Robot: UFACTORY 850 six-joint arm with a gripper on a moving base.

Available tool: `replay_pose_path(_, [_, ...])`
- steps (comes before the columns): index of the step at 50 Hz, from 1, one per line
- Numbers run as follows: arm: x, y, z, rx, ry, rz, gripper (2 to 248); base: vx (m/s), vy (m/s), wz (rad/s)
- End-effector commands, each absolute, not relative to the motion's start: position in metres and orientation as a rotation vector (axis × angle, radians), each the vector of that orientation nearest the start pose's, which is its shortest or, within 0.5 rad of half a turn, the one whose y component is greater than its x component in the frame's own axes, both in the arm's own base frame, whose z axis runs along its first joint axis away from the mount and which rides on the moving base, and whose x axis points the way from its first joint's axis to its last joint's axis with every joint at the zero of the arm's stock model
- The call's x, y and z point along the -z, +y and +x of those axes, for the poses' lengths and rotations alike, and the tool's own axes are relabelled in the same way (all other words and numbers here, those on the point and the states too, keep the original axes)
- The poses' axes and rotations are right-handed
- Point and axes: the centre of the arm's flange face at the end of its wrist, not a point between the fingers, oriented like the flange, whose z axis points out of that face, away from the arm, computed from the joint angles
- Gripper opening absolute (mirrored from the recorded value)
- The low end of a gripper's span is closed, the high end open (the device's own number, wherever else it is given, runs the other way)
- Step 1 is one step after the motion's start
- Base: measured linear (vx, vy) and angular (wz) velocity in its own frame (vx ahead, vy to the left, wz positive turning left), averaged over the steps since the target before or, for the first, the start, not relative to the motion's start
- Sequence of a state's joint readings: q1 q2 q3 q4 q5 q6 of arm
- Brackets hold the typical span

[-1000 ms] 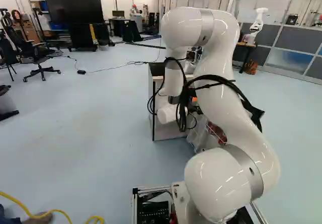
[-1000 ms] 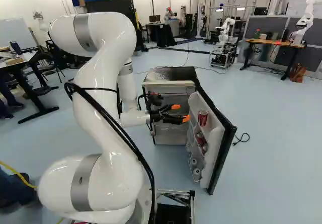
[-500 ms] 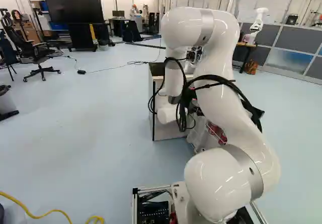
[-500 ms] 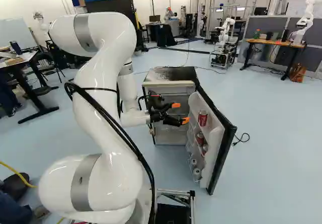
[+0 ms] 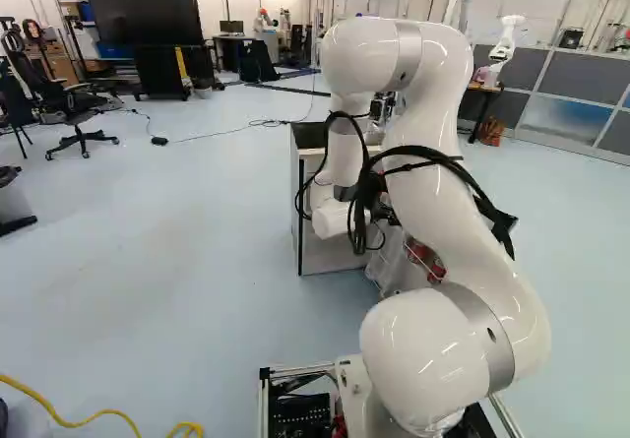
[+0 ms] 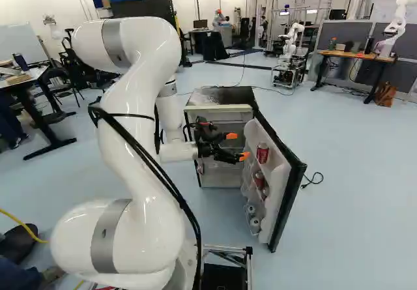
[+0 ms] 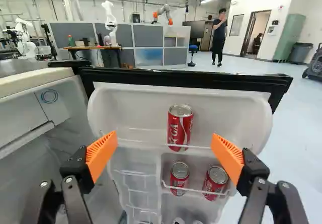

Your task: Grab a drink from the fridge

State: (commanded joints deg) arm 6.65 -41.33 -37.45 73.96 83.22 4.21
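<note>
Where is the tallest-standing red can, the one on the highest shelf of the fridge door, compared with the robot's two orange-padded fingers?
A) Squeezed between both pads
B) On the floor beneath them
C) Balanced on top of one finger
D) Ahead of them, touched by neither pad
D: the red can stands on the door's upper shelf, ahead of the gap between the spread fingers of the gripper, with neither pad against it.

Bent arm, fingers wide apart

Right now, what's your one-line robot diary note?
tool: open, empty | fridge door: open | top red can: in door, ahead of tool | grab: not yet
</note>
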Motion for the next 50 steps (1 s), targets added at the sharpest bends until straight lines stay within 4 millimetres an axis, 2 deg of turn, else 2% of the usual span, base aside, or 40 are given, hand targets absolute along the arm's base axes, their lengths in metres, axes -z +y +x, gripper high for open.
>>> replay_pose_path(50, [-0.202,-0.082,0.432,-1.354,-1.196,1.523,247,0.000,0.000,0.000])
